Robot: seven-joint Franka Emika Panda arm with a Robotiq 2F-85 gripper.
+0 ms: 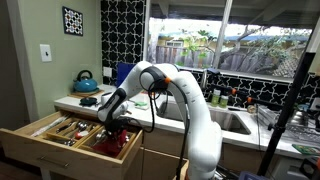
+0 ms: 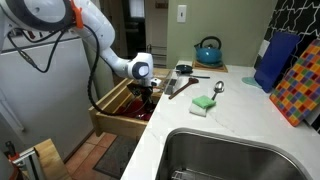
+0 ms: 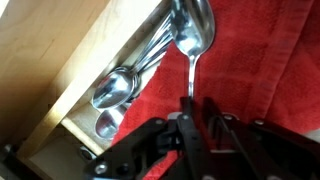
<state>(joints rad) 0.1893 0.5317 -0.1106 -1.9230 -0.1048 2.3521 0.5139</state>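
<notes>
While the black pincer (image 3: 190,108) is part open around a shiny metal spoon's handle, other silver spoons (image 3: 118,88) lie nested in the red-lined wooden drawer (image 3: 70,60).

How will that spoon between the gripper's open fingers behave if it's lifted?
The spoon looks like rigid metal, so probably no flex. Its thin, shiny handle may slip or swivel in the gripper. Bowl-heavy, it might droop.
</notes>
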